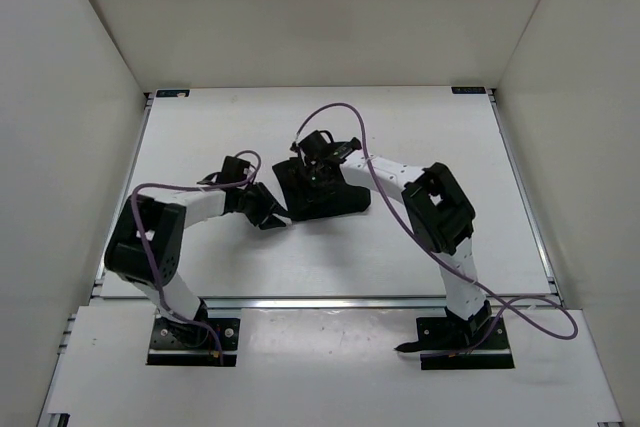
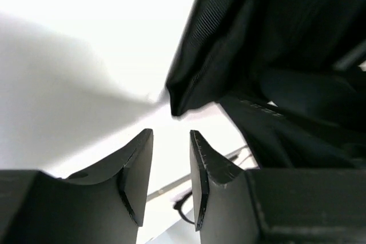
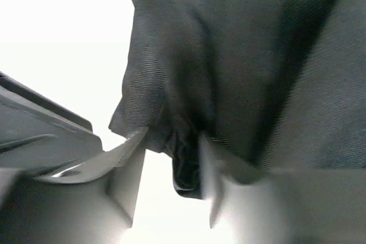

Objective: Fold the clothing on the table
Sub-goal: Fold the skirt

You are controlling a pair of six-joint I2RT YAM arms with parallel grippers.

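Under white walls point(image 1: 320, 7), the white table point(image 1: 200, 137) bears bunched black clothing point(image 1: 340, 197).

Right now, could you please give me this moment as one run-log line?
black pleated fabric garment: lying on white matte table | left fingers: open, empty, garment corner ahead | right fingers: open, fabric fold between

1. Left arm point(image 1: 160, 235): elbow bent near its base, forearm reaching right and forward.
2. Left gripper point(image 2: 171, 138): held low, fingers parted, nothing between them.
3. Right arm point(image 1: 440, 209): elbow bent, forearm reaching left and forward.
4. Right gripper point(image 3: 171, 141): fingers apart, with a fold of clothing point(image 3: 240, 55) in the gap. Whether they pinch it is unclear.
5. The grippers are near each other but apart.
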